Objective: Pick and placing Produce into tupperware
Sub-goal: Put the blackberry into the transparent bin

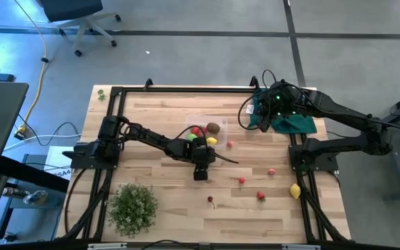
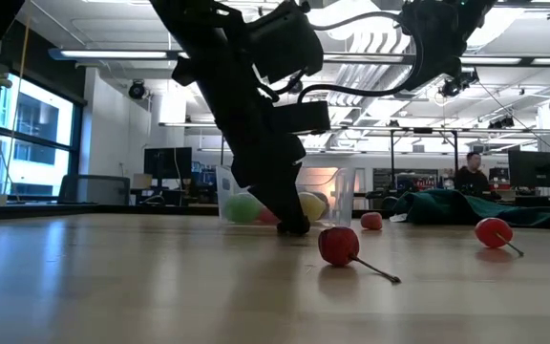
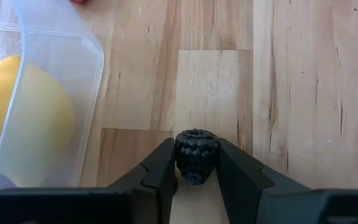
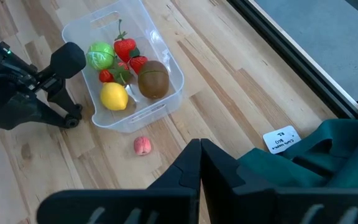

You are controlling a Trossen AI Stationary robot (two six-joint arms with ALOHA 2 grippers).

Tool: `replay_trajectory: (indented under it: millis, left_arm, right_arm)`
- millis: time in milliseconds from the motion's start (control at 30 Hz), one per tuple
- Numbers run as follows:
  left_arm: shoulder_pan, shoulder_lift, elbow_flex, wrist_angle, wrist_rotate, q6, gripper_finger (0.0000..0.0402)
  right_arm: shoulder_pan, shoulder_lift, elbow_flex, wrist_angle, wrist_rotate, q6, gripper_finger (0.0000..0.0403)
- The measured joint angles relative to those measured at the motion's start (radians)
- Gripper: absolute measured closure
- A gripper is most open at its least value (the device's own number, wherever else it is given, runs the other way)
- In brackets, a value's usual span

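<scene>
A wooden bench (image 1: pixel 179 208) holds a clear tupperware (image 4: pixel 160 93) already containing a lemon (image 4: pixel 114 96), a kiwi (image 4: pixel 153 79), a green ball (image 4: pixel 101 55) and red fruits. Just beside its wall, the left end effector (image 3: pixel 196 163) reaches down to the bench with its fingers pressed on either side of a small dark blackberry (image 3: pixel 196 154). A good lift would go straight up, clear the rim, then release over the tub. The right end effector (image 4: pixel 199 163) waits closed above a green cloth (image 1: pixel 294 123). A small white label (image 4: pixel 280 139) lies nearby, its writing unreadable. More red fruits lie scattered.
</scene>
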Motion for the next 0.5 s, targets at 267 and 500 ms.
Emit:
replay_trajectory:
  millis: [267, 500]
  left_arm:
    - [0.0, 0.001, 0.0, 0.0, 0.0, 0.0, 0.0304]
    - [-0.001, -0.014, -0.002, -0.016, 0.031, -0.027, 0.0305]
  right_arm:
    - [0.0, 0.0, 0.0, 0.0, 0.0, 0.0, 0.0402]
    - [0.0, 0.0, 0.0, 0.0, 0.0, 0.0, 0.0402]
